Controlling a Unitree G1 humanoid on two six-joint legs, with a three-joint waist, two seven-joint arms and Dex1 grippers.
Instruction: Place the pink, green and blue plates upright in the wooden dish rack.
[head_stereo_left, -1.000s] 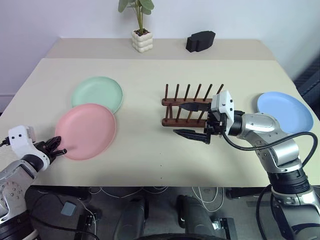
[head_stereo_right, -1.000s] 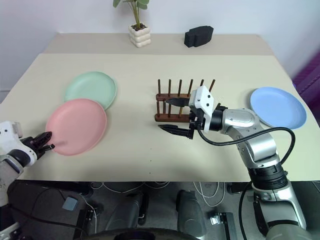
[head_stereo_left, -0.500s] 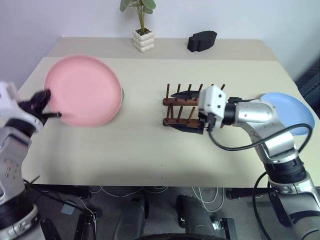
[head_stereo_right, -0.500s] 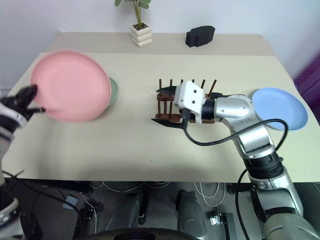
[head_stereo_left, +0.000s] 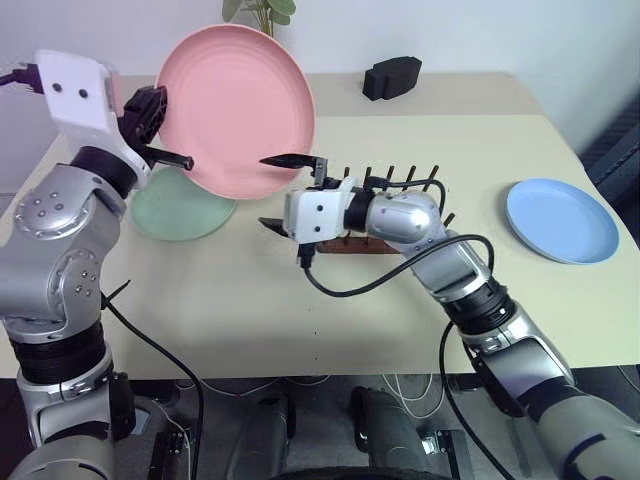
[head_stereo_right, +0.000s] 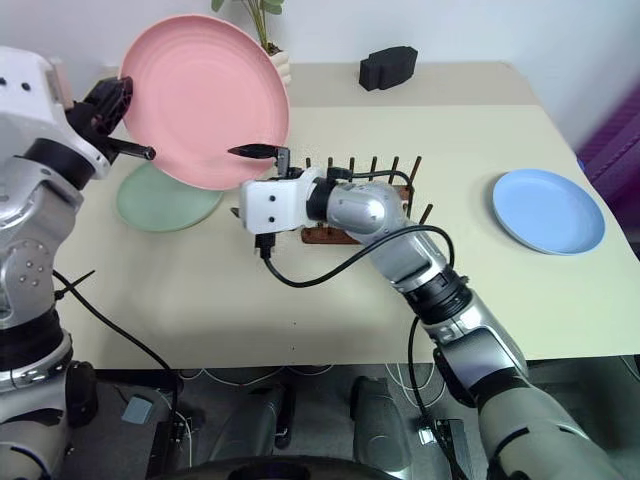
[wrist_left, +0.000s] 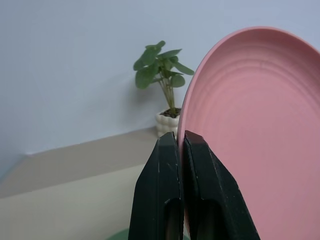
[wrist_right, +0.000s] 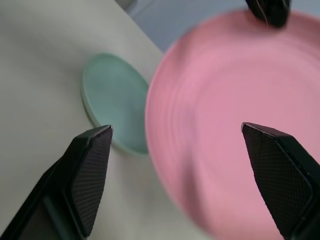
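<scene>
My left gripper is shut on the left rim of the pink plate and holds it raised and tilted, almost upright, above the table; the left wrist view shows the fingers pinching that rim. The green plate lies flat on the table below it. My right gripper is open, level, just in front of the pink plate's lower right edge, with nothing between its fingers. The wooden dish rack stands mid-table, partly hidden behind my right arm. Far to the right lies the blue plate, flat.
A potted plant and a black object stand on the raised back ledge of the table. Cables hang below the front edge.
The left gripper has lifted the pink plate off the table, up and to the right, tipping it upright. The right gripper has swung left past the rack towards the plate and rolled.
</scene>
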